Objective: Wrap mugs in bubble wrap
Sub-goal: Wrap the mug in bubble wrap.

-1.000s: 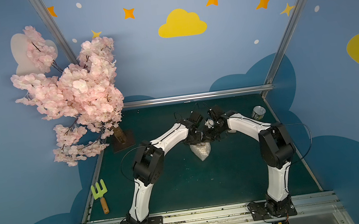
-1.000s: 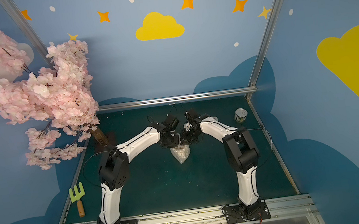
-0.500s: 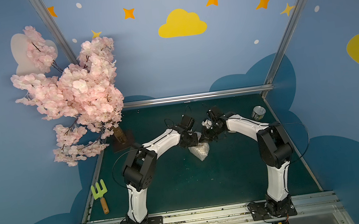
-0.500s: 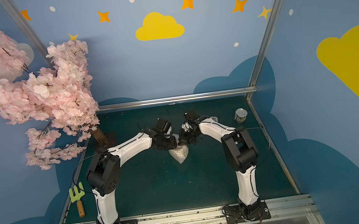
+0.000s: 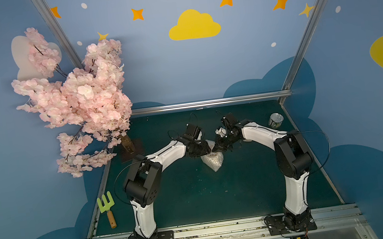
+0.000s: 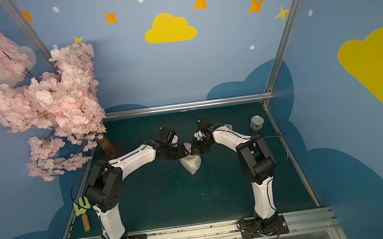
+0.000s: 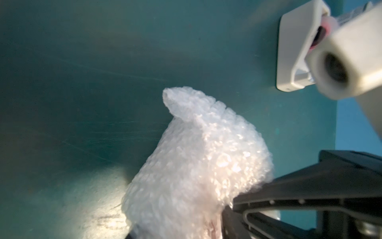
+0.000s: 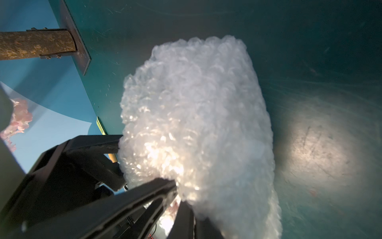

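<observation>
A crumpled bundle of bubble wrap (image 5: 212, 161) (image 6: 191, 164) lies mid-table, seen in both top views. The mug is hidden inside it; only a faint reddish tint shows through the wrap (image 7: 196, 165) in the wrist views. My left gripper (image 5: 207, 148) is at the bundle's far end from the left, open, with its jaws on either side of the wrap. My right gripper (image 5: 215, 147) (image 8: 179, 196) comes in from the right and is shut on a fold of the wrap (image 8: 196, 124). The two grippers nearly touch.
A silver can (image 5: 275, 120) stands at the back right. A white tape dispenser (image 7: 293, 51) lies on the green table just behind the grippers. The blossom tree's trunk and base plate (image 5: 128, 146) are at the back left. A green garden fork (image 5: 106, 206) lies by the left edge.
My left gripper's jaws have widened at the bundle and the left arm's elbow has swung out to the left. The right gripper keeps its hold; the bundle has barely moved.
</observation>
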Action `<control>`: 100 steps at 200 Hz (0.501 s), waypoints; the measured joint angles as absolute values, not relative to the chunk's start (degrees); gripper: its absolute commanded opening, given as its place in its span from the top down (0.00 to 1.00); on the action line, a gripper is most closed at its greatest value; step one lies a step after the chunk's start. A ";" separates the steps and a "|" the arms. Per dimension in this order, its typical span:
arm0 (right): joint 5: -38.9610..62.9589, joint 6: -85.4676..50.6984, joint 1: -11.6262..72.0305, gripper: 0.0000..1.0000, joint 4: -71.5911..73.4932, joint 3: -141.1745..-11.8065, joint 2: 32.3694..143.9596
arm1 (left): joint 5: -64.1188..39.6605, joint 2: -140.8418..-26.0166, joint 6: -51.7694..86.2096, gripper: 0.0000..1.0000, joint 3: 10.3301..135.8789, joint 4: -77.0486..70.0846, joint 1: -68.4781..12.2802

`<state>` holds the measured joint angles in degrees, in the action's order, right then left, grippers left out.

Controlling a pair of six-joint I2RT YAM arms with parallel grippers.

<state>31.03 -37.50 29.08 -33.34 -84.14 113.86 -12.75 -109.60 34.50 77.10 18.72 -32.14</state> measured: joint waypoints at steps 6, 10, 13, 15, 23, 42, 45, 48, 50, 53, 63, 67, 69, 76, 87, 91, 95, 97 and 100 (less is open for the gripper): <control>31.00 -37.50 29.08 1.00 -33.34 -84.14 113.86 | -13.30 -109.34 34.83 0.38 76.64 17.82 -32.08; 31.03 -37.50 29.08 1.00 -33.36 -84.14 113.86 | -13.58 -109.10 35.00 0.38 76.27 17.28 -32.05; 31.03 -37.52 29.08 1.00 -33.36 -84.16 113.86 | -13.82 -108.99 35.03 0.38 76.07 16.93 -32.03; 31.03 -37.52 29.08 1.00 -33.36 -84.14 113.86 | -14.02 -108.90 35.07 0.38 75.92 16.67 -32.03; 30.98 -37.52 29.08 1.00 -33.41 -84.16 113.86 | -14.28 -108.66 35.20 0.38 75.59 16.14 -32.01; 31.00 -37.60 29.08 1.00 -33.43 -84.16 113.86 | -14.98 -108.75 35.24 0.42 75.68 16.08 -31.73; 31.00 -37.67 29.08 1.00 -33.43 -84.16 113.86 | -15.00 -108.79 35.29 0.43 75.72 16.14 -31.70; 31.00 -37.71 29.08 1.00 -33.45 -84.18 113.86 | -15.00 -108.88 35.27 0.44 75.79 16.25 -31.66; 31.00 -37.71 29.08 1.00 -33.45 -84.18 113.86 | -15.00 -108.90 35.27 0.44 75.85 16.34 -31.62; 31.03 -37.74 29.08 1.00 -33.45 -84.20 113.86 | -14.96 -109.03 35.27 0.45 75.96 16.45 -31.62; 31.03 -37.93 29.08 1.00 -33.50 -84.25 113.86 | -14.76 -109.56 35.24 0.50 76.58 17.12 -31.59; 31.05 -37.95 29.08 1.00 -33.54 -84.29 113.86 | -14.48 -109.89 35.27 0.51 76.88 17.47 -31.59; 31.07 -38.06 29.08 1.00 -33.58 -84.31 113.86 | -14.44 -109.95 35.20 0.51 77.03 17.63 -31.59; 31.07 -38.26 29.08 1.00 -33.67 -84.38 113.86 | -14.13 -110.45 35.22 0.51 77.36 17.91 -31.59; 31.11 -38.52 29.12 1.00 -33.78 -84.53 113.86 | -13.72 -111.11 35.22 0.51 77.69 18.00 -31.62; 31.11 -38.61 29.15 1.00 -33.91 -84.62 113.89 | -13.65 -111.26 35.24 0.51 77.80 18.02 -31.64; 31.09 -38.61 29.19 1.00 -33.98 -84.71 113.89 | -13.54 -111.39 35.22 0.51 77.91 18.04 -31.66; 31.07 -38.65 29.21 1.00 -34.06 -84.75 113.89 | -13.47 -111.46 35.22 0.51 78.00 18.09 -31.68; 31.05 -38.70 29.26 1.00 -34.13 -84.82 113.89 | -13.37 -111.63 35.22 0.51 78.15 18.17 -31.73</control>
<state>31.05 -38.70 29.26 -34.13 -84.82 113.89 -13.37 -111.63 35.22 78.15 18.17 -31.73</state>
